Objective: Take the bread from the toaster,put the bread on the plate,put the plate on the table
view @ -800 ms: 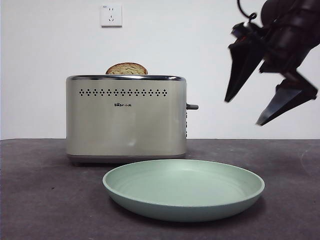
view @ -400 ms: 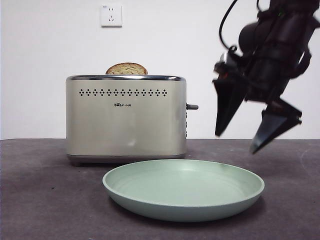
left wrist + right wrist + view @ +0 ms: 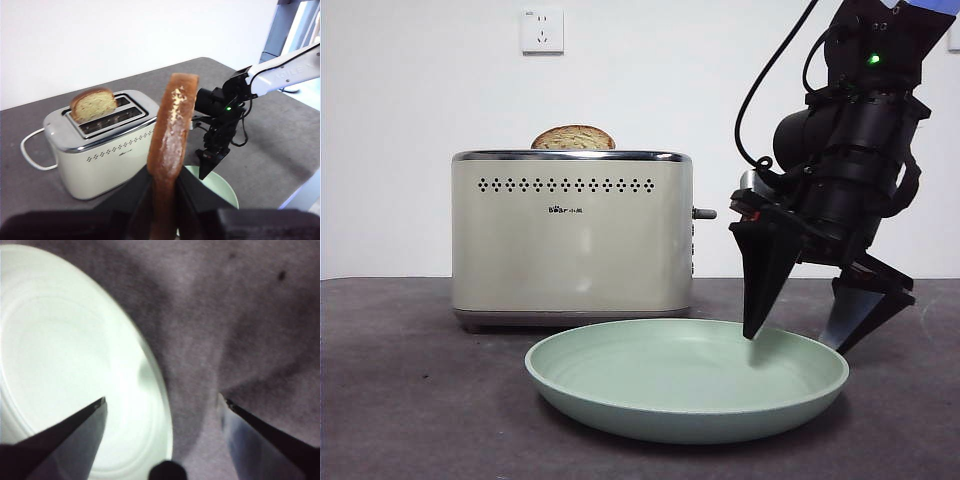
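Note:
The bread (image 3: 170, 135), a tan slice with dark crust seen edge-on, is held high above the table (image 3: 400, 400) with my left gripper (image 3: 162, 186) shut on its lower end; neither shows in the front view. Another slice (image 3: 573, 138) pokes from the cream toaster (image 3: 570, 235). The mint-green plate (image 3: 686, 385) lies in front of the toaster. My right gripper (image 3: 792, 340) stands open astride the plate's right rim: in the right wrist view (image 3: 162, 400), one jaw is over the plate (image 3: 60, 355) and the other over the table.
A white cord (image 3: 32, 150) loops from the toaster's far end. A wall socket (image 3: 542, 30) sits on the white wall behind. In the left wrist view the table's edge (image 3: 300, 185) runs close beyond the plate.
My right gripper has come down and leftward from high at the right to the plate's right rim, jaws still open. Toaster, slice and plate have not moved.

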You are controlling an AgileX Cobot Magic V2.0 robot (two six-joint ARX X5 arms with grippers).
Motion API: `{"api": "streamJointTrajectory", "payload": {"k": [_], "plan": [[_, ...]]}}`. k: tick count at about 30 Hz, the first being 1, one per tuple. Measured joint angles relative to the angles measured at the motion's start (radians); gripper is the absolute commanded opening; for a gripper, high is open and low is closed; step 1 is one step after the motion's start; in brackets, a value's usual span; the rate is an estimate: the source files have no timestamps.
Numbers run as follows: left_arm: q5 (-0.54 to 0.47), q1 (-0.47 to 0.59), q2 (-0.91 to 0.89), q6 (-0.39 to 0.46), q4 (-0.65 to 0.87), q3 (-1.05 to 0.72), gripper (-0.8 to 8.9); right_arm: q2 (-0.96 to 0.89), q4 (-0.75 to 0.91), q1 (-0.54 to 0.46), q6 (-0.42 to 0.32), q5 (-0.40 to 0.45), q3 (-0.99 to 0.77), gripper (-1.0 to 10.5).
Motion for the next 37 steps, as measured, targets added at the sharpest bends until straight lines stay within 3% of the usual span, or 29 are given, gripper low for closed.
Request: {"api": "streamJointTrajectory", "payload": {"k": [3,7,21,25,32,37], "plan": [[-0.035,0.0,-0.013,-0.002,-0.018,0.0,-0.08,0.0,0.008,0.01,0.003,0.0,0.0,0.9],[-0.055,0.0,-0.014,-0.002,-0.042,0.0,-0.08,0.0,0.008,0.013,0.003,0.0,0.0,-0.1],[-0.038,0.0,0.025,0.001,-0.045,0.0,-0.08,-0.027,-0.013,0.019,0.007,0.008,0.0,-0.1],[0.065,0.0,0.095,0.003,-0.009,0.0,-0.08,-0.076,-0.019,0.019,0.007,0.007,0.0,-0.1],[0.359,0.0,0.296,0.069,0.06,0.0,-0.08,-0.209,-0.056,0.019,0.007,0.007,0.0,-0.1],[0.397,0.0,0.494,0.077,0.082,0.0,-0.08,-0.307,-0.099,0.019,0.007,0.008,0.0,-0.1]]}}
